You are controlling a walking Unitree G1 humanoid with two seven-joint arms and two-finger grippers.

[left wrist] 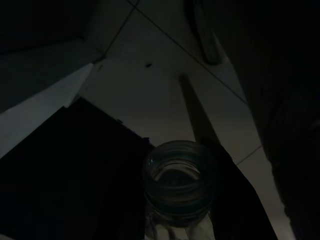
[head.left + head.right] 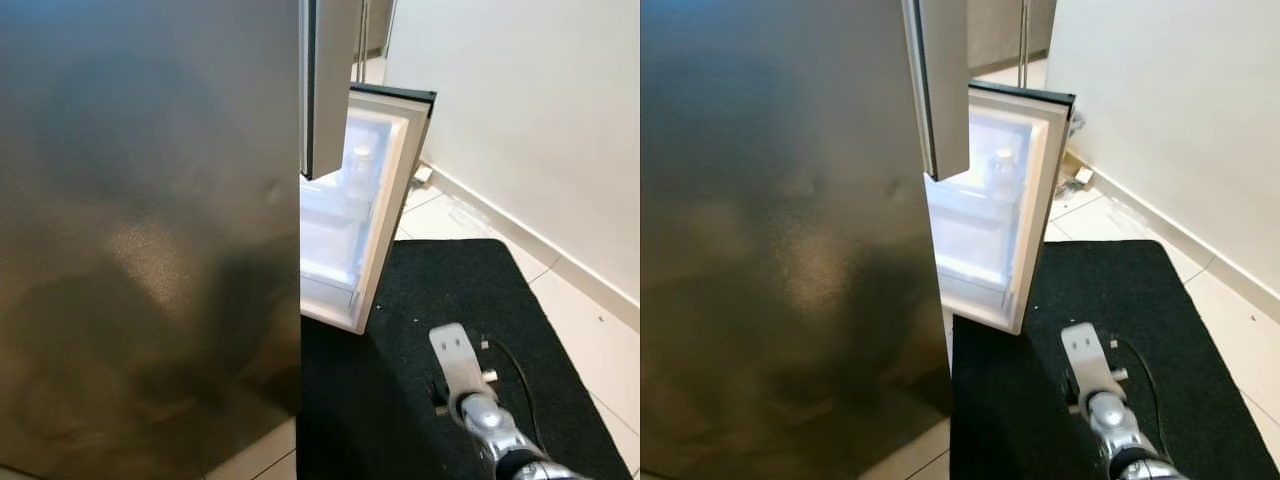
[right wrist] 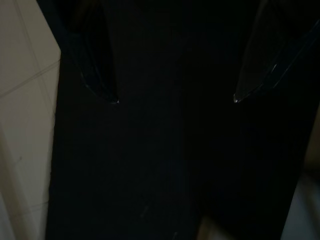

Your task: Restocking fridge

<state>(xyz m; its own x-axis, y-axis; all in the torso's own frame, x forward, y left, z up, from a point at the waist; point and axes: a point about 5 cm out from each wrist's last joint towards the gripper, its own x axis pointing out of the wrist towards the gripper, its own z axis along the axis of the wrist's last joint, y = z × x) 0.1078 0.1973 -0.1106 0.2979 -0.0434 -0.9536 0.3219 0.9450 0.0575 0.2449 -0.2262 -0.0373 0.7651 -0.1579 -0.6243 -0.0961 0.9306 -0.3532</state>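
Between the left gripper's (image 1: 182,200) clamped fingers a jar (image 1: 180,185) is held above the floor, while the fridge door shelf (image 2: 335,215) lies ahead and rightward, nearer the empty, spread right gripper (image 3: 175,100).

— Where are we?
— In a home kitchen, we'd say. A tall steel fridge (image 2: 150,230) stands before us, its lower door (image 2: 1025,210) open, white shelves lit inside, a bottle (image 2: 1002,170) on one.
— Anything else?
— Pale floor tiles (image 2: 590,340), a black mat (image 2: 440,300), a plain white wall (image 2: 530,120) with a skirting board.
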